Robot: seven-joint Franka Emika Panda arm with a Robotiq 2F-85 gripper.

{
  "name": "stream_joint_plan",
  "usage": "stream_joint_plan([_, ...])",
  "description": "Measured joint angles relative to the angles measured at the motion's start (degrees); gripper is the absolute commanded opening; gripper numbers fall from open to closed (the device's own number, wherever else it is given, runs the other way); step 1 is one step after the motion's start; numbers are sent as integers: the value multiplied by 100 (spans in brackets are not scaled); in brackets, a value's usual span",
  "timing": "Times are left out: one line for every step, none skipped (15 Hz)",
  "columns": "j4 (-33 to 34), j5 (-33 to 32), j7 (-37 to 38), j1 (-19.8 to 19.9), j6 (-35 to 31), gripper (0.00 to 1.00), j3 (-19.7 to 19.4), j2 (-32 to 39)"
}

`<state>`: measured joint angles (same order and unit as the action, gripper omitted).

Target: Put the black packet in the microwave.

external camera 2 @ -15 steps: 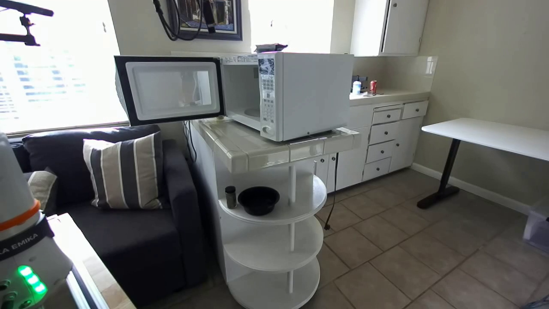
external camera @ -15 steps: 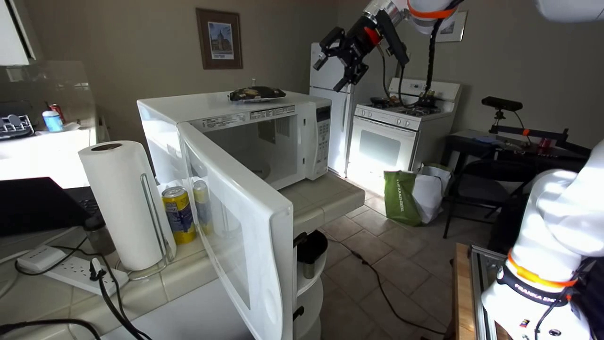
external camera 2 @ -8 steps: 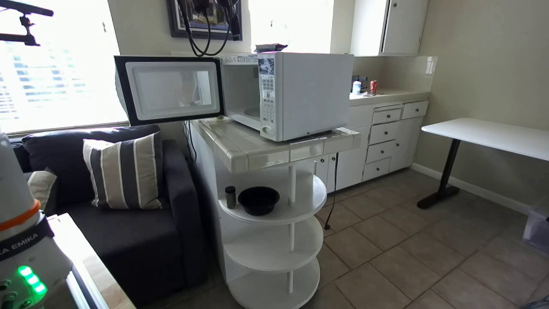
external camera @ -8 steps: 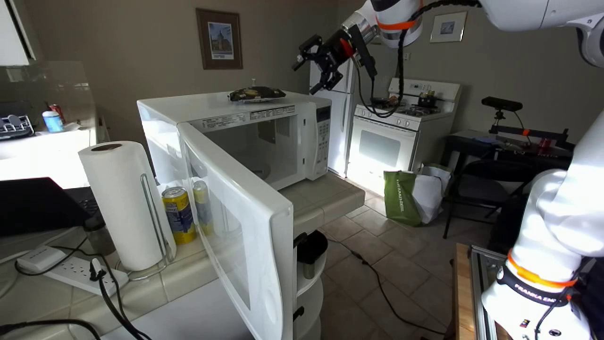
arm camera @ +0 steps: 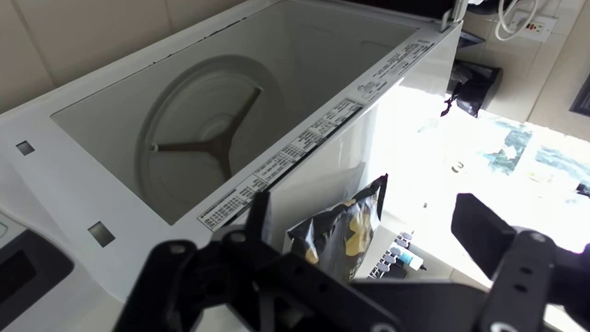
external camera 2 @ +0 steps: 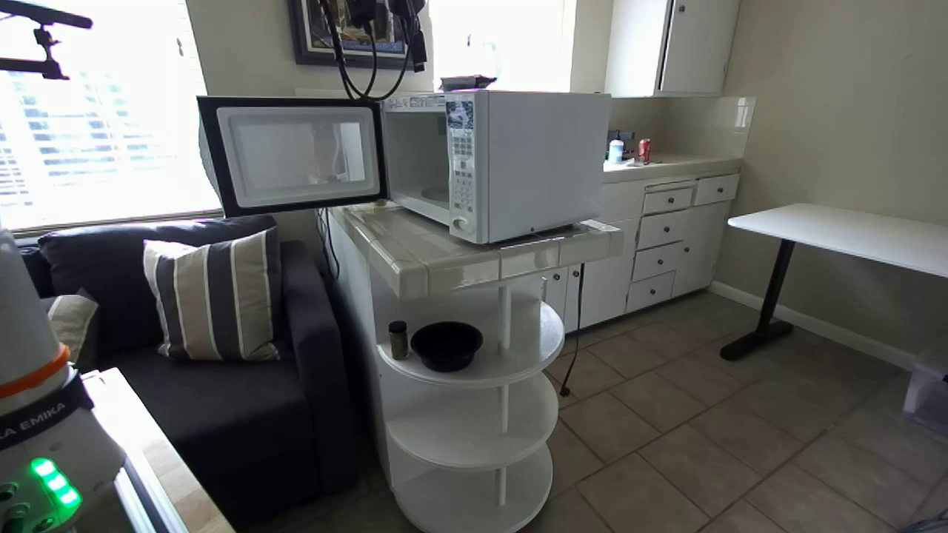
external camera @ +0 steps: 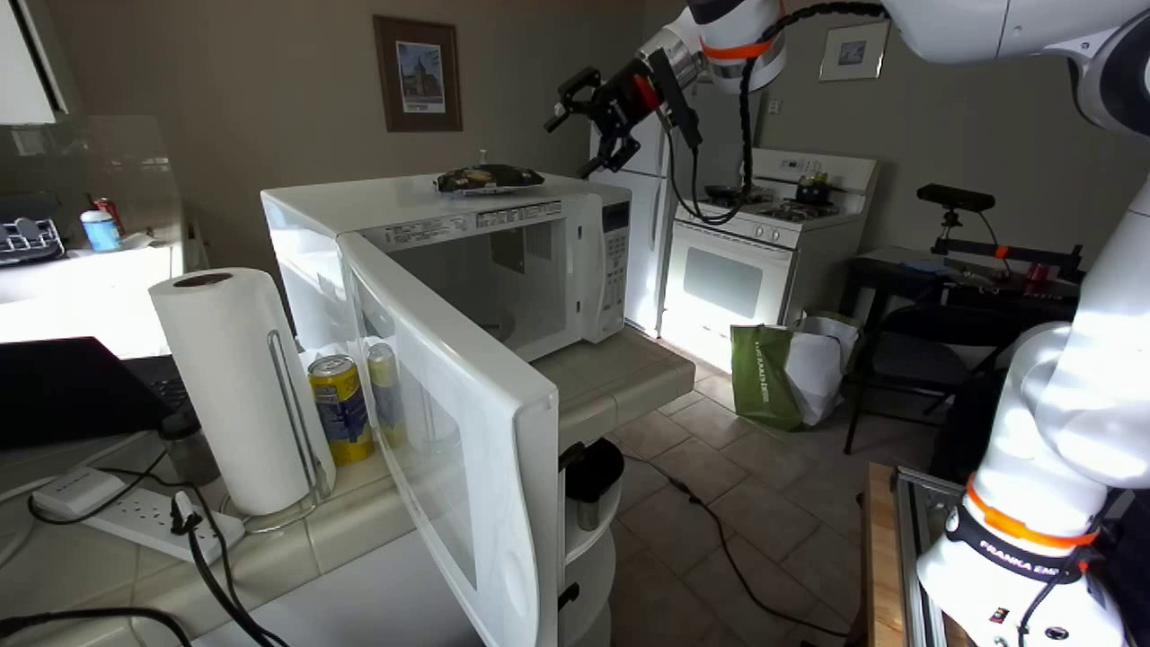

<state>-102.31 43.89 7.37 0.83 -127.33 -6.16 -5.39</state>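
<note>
The black packet (external camera: 490, 178), with gold patches, lies flat on top of the white microwave (external camera: 359, 199). It also shows in an exterior view (external camera 2: 466, 82) and in the wrist view (arm camera: 343, 237), where the gripper's linkage hides its lower part. The microwave also shows in an exterior view (external camera 2: 544, 163) and the wrist view (arm camera: 50, 170). Its door (external camera: 490, 350) stands wide open, and a round turntable (arm camera: 216, 147) is inside. My gripper (external camera: 571, 146) is open and empty, above and to the side of the packet, not touching it. In the wrist view its fingers (arm camera: 364, 205) stand wide apart.
The open door reaches out over the counter edge. A paper towel roll (external camera: 238, 395), a yellow can (external camera: 340, 409) and a power strip (external camera: 153, 517) are beside it. A black bowl (external camera 2: 446, 346) sits on the shelf below. A stove (external camera: 746, 252) stands behind.
My gripper has moved left and slightly down in an exterior view, closer to the packet and microwave top, slowing in the last half second. It stays open. The packet, microwave and door have not moved.
</note>
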Motion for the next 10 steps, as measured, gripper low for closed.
stream_joint_plan([2, 0, 0, 0, 0, 100, 0, 0])
stream_joint_plan([3, 0, 0, 0, 0, 100, 0, 0])
stream_joint_plan([5, -2, 0, 6, 0, 100, 6, 0])
stream_joint_plan([9, -2, 1, 14, -9, 100, 10, 0])
stream_joint_plan([10, -2, 5, 15, -92, 100, 14, 4])
stream_joint_plan([13, 5, 6, 15, -215, 100, 20, 16])
stream_joint_plan([17, 5, 6, 15, -352, 100, 28, 39])
stream_joint_plan([22, 5, 21, 15, -500, 100, 38, 78])
stream_joint_plan([29, 5, 41, 15, -632, 100, 44, 130])
stream_joint_plan([37, 5, 53, 15, -753, 100, 48, 190])
